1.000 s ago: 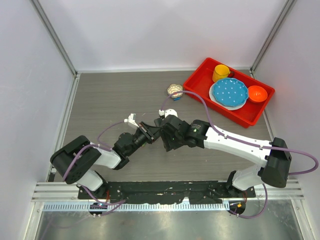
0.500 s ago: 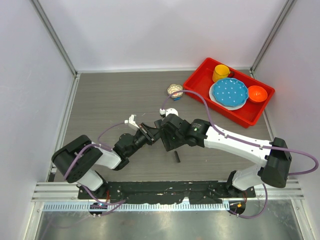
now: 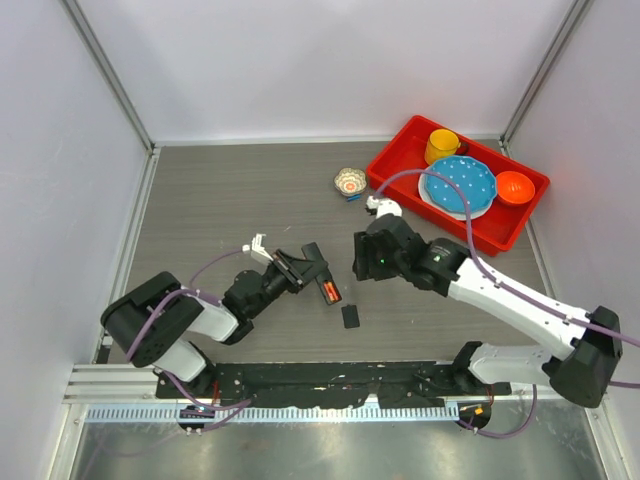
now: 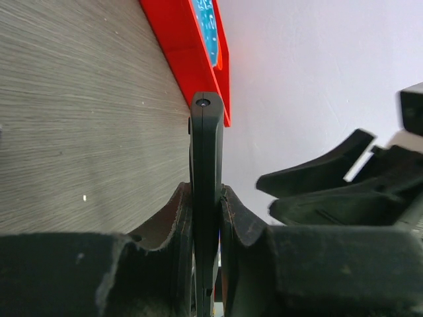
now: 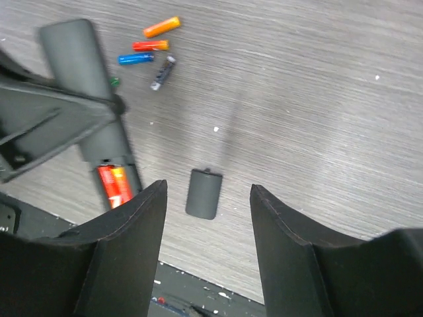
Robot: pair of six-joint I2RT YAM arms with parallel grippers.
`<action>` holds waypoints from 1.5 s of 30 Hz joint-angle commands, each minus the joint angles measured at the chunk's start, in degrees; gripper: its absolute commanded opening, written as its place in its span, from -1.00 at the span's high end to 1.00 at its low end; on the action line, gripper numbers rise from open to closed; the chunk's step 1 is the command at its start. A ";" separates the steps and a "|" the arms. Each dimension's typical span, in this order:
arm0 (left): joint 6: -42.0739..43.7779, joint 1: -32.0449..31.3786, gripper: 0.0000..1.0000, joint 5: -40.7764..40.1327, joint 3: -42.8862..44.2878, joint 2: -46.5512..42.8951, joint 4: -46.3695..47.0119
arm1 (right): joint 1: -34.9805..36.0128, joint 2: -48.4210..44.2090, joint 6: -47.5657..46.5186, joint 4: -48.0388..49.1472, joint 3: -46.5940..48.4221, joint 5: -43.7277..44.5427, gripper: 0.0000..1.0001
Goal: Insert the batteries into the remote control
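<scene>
L hand (image 4: 206,198) pinches remote control (image 4: 206,142), red battery (image 5: 114,185) inside; R hand (image 5: 208,198) spread; tray (image 3: 398,160): plate (image 3: 458,186), cup (image 3: 441,146), bowl (image 3: 514,186).

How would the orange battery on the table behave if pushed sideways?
The orange battery lies on its side as a small cylinder, so it would probably roll. It looks thin and smooth, so it might slip from the right tool.
</scene>
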 commanded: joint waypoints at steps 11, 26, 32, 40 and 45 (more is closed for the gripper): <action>1.05 5.01 1.00 2.79 -6.96 -12.08 7.73 | 0.08 4.48 7.66 14.17 -15.57 -6.40 -0.39; 2.37 5.27 1.00 -1.22 -9.85 -27.91 -6.02 | 5.97 17.84 14.34 11.89 -10.65 0.10 -0.40; 2.28 5.36 1.00 -1.86 -10.56 -30.81 -8.56 | 6.58 20.30 14.52 11.36 -10.74 0.36 -0.32; 2.46 5.36 1.00 -1.77 -10.29 -31.69 -10.23 | 8.69 23.56 13.38 9.08 -8.89 2.65 -0.26; 2.02 5.36 1.00 -1.68 -10.47 -31.34 -9.97 | 10.45 24.96 13.11 6.01 -7.40 5.20 -0.23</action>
